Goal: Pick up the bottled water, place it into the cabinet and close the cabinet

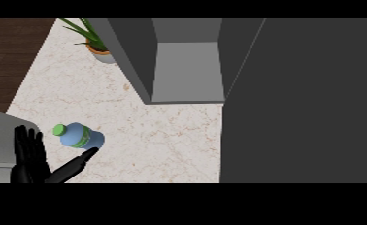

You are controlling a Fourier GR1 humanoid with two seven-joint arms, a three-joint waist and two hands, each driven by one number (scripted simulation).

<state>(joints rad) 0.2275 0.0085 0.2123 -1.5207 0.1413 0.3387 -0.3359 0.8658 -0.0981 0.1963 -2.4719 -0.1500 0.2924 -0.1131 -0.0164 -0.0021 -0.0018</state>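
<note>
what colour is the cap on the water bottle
Green, on the bottled water's cap, seen in the head view.

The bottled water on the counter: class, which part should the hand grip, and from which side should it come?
Probably the blue body of the bottled water, below its green cap. It stands upright, so come from the side; the left hand is already close, open, thumb toward it.

light: even, soft | counter [165,132]: bright | cabinet [287,98]: dark | shadows: faint | glare: none
</note>
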